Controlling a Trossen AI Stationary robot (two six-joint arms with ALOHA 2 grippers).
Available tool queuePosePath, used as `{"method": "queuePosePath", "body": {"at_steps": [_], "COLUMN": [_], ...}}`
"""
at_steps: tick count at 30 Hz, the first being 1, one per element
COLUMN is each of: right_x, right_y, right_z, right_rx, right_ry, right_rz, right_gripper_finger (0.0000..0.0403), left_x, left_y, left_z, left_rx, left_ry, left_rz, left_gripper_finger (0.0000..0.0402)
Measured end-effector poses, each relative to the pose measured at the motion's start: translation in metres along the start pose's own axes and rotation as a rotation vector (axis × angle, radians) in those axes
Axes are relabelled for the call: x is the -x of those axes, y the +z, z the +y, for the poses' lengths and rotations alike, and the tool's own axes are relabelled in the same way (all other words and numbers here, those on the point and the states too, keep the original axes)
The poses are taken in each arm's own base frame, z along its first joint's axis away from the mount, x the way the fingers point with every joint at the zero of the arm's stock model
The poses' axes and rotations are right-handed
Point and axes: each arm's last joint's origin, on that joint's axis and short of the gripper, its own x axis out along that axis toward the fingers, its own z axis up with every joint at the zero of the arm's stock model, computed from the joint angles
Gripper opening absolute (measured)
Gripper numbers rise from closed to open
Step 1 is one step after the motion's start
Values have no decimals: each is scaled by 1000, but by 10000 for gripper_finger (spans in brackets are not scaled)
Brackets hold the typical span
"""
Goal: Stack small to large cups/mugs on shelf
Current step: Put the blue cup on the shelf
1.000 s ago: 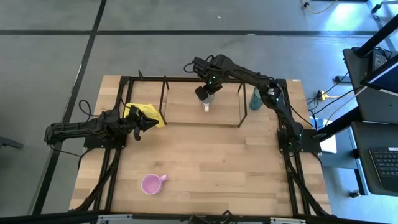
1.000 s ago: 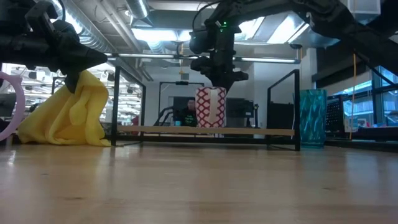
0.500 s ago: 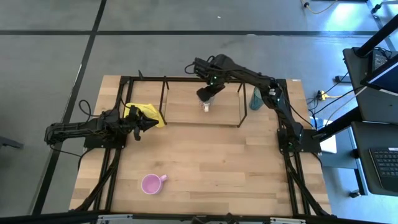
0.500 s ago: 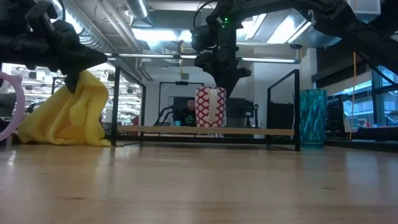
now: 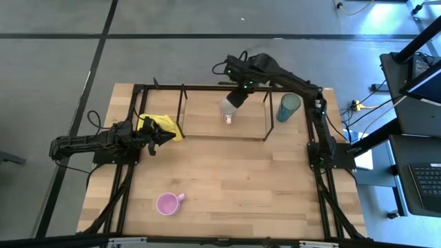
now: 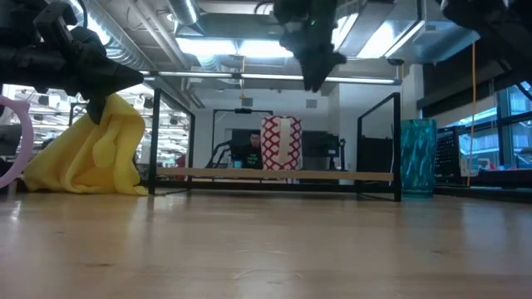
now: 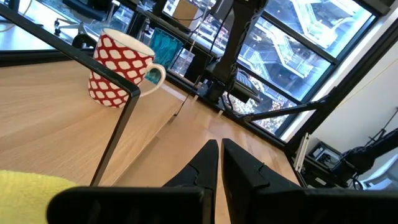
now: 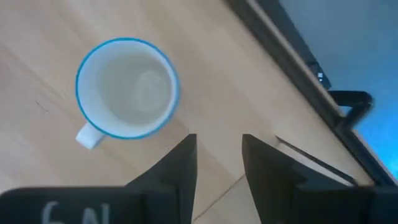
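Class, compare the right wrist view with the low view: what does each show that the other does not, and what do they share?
Only the right wrist view shows the inside of the red-and-white mug, empty, with a blue rim, seen from above past the open right gripper.

Only the low view shows the mug's red-and-white pattern, the teal tumbler beside the shelf, the yellow cloth, an edge of the pink mug and the left gripper.

Both show the mug standing upright on the shelf, free of any gripper.

yellow cloth [image 5: 162, 127] on the wooden table [image 5: 227, 179]
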Motion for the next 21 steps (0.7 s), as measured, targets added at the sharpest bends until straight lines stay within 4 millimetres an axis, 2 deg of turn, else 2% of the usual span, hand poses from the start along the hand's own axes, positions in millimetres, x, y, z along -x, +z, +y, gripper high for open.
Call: {"method": "queuePosePath", "body": {"at_steps": [6,10,13,16,19,21], "right_x": [23,39,43,34,7,-11], "right_y": [-1,-5,-8,-13,-27,-40], "right_z": [-50,-96,-129,-153,-171,-176], "right_rx": [-155,-312,-438,-544,-665,-707], "right_ry": [1,-22,-14,29,85,95], "right_rz": [-56,-97,-104,-57,90,189], "right_gripper_finger": [129,129,129,129,129,129], "left_x": [0,0,0,0,0,0], "left_y": [0,0,0,0,0,0], "left_z": [0,0,0,0,0,0], "left_rx": [0,0,0,0,0,0], "left_ry": [0,0,0,0,0,0], "left_rz": [0,0,0,0,0,0], "left_gripper_finger": [14,14,14,14,14,14]}}
